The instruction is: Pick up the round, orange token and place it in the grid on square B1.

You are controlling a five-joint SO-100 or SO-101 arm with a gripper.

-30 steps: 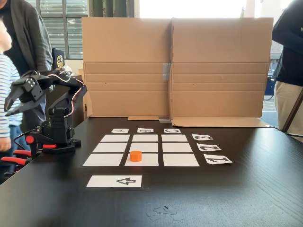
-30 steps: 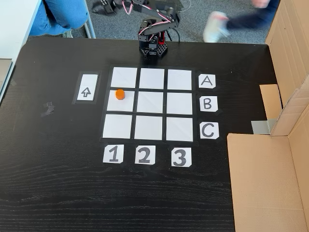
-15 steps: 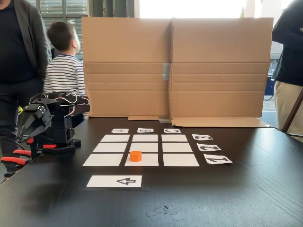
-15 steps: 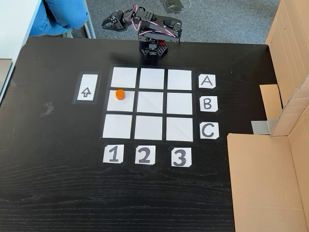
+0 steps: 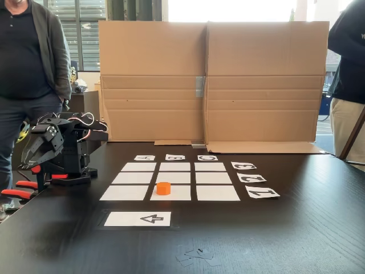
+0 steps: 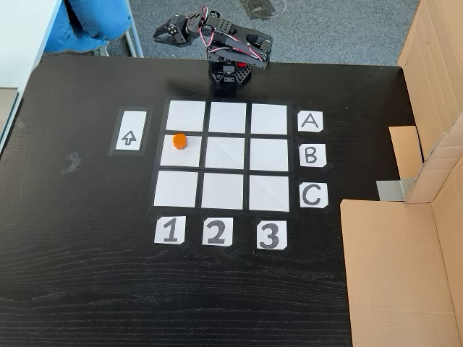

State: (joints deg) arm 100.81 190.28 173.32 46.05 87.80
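The orange token (image 5: pixel 163 188) (image 6: pixel 179 141) rests on the grid (image 5: pixel 210 178) (image 6: pixel 269 155), at the middle of square B1's edge toward A, close to the tape line. My arm is folded over its base at the table's edge, well away from the token. My gripper (image 5: pixel 24 164) (image 6: pixel 157 34) hangs past the table edge, pointing down and outward. Its fingers look closed together, with nothing between them.
A white strip with a black arrow (image 5: pixel 138 218) (image 6: pixel 129 131) lies beside the grid's row 1. A tall cardboard wall (image 5: pixel 211 80) (image 6: pixel 405 253) stands behind column 3. A tape scrap (image 6: pixel 71 163) sticks to the table. People stand by the arm's base (image 5: pixel 28 68).
The arm has folded down from a raised pose and the gripper has dropped lower. A child behind the arm has left the view. The token has not moved.
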